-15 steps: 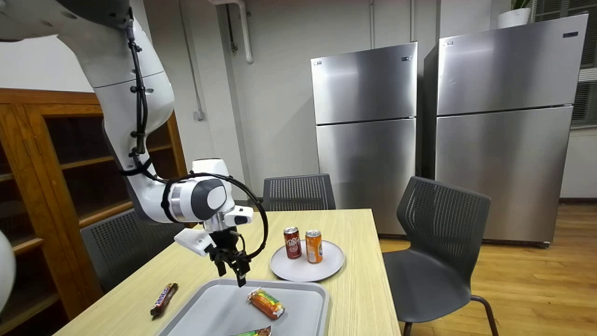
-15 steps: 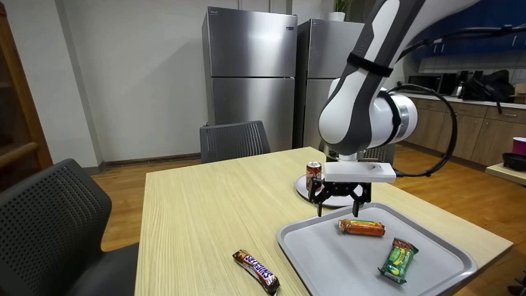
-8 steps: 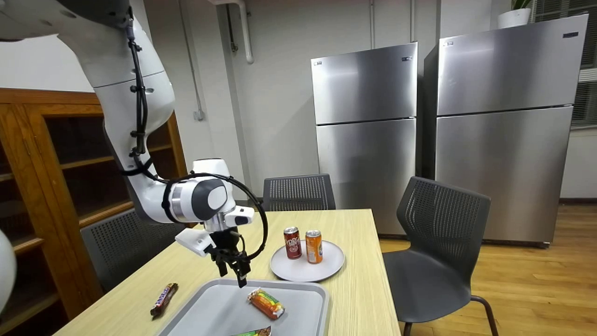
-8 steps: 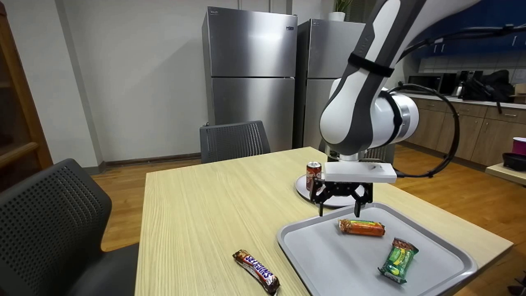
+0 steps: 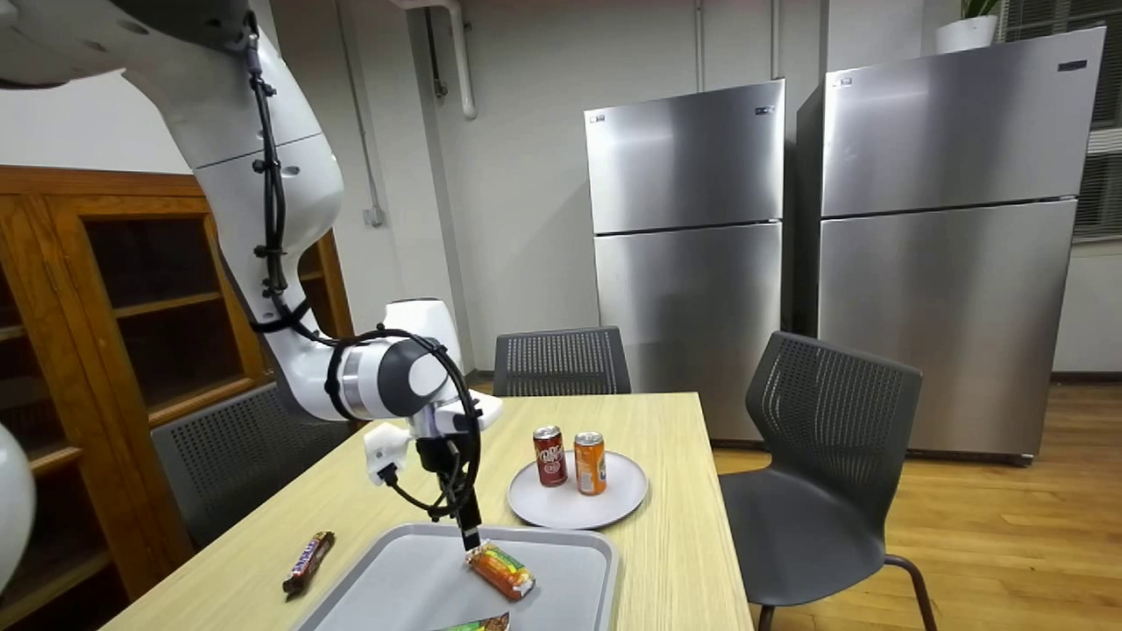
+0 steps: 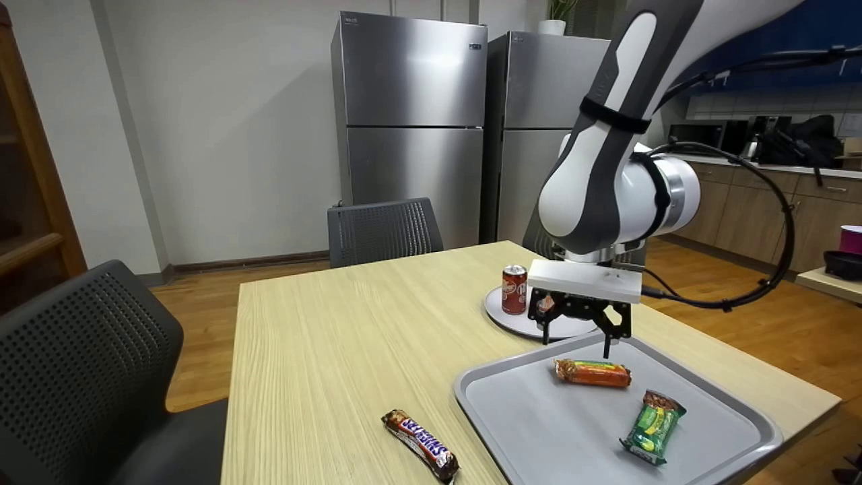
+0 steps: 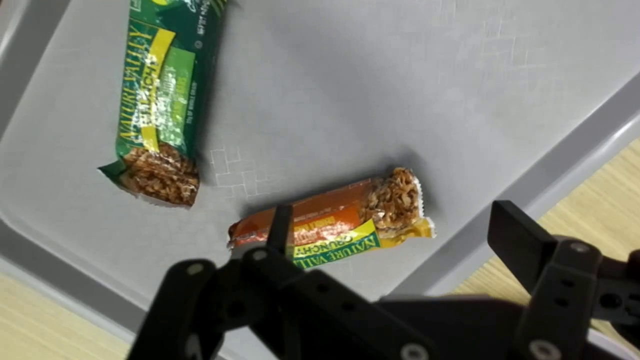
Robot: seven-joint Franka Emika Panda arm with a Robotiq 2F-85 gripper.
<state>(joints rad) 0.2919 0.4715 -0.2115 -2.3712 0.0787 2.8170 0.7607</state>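
Observation:
My gripper (image 6: 576, 347) is open and empty. It hangs over the rear part of a grey tray (image 6: 532, 417), above an orange granola bar (image 6: 592, 373). In the wrist view one finger covers part of the orange bar (image 7: 335, 220), and the other lies over the tray rim; the gripper (image 7: 392, 215) spans between them. In an exterior view the fingertips (image 5: 472, 536) appear just behind the orange bar's (image 5: 500, 570) far end. A green granola bar (image 6: 653, 428) lies on the tray too, also in the wrist view (image 7: 160, 100). A Snickers bar (image 6: 421, 444) lies on the table beside the tray.
A round plate (image 5: 539, 508) behind the tray holds a dark red can (image 5: 550, 456) and an orange can (image 5: 590, 463). Chairs (image 5: 824, 491) stand around the wooden table (image 6: 337, 350). Two steel fridges (image 5: 688, 263) and a wooden cabinet (image 5: 166, 307) are beyond.
The arm and gripper have moved right in both exterior views, and the gripper has turned about its vertical axis. It stays open. The bars, tray and cans have not moved.

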